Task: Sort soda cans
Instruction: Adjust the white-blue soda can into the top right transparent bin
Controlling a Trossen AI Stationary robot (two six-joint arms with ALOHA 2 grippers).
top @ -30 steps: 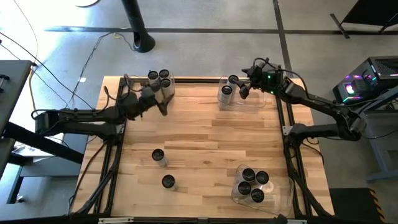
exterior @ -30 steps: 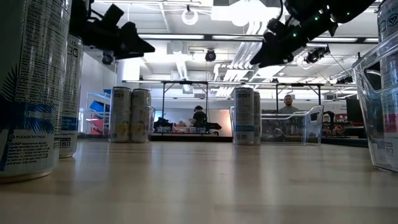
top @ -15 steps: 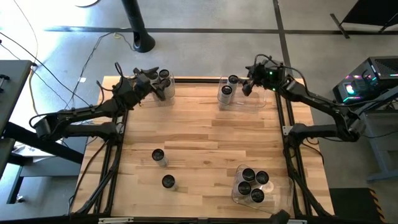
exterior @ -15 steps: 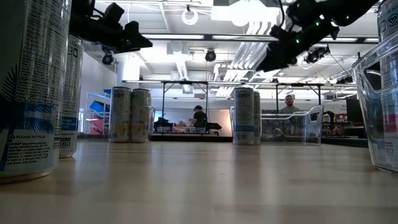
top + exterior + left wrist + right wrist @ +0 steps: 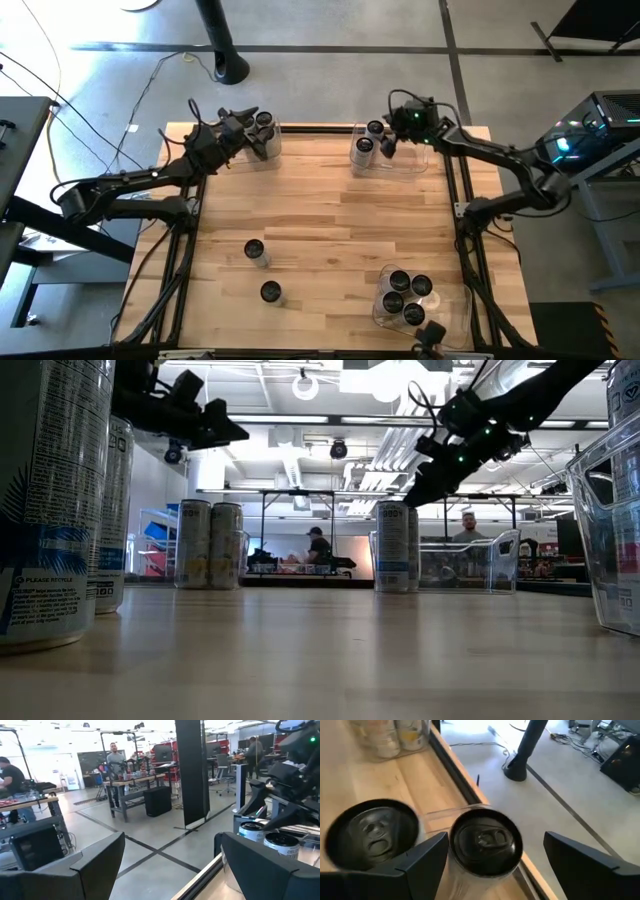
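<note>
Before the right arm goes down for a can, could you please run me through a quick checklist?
1. Right claw open: ok.
2. Right claw over the far-right cans, one can between its fingers' line: ok.
3. Right claw empty: ok.
4. Left claw open, waiting by the far-left cans: ok.
5. Two loose cans upright on the table: ok.
6. Enough height above the can tops: cannot tell.

Left gripper (image 5: 250, 138): having edged slightly up and toward the far side, it is now hovering, fingers spread, just beside the cans (image 5: 263, 122) standing in the left bin (image 5: 272, 150). Right gripper (image 5: 386, 146): it is shifting leftward and dropping lower over the far right bin (image 5: 420, 163), fingers apart above the two cans (image 5: 364, 146) at that bin's left end.
</note>
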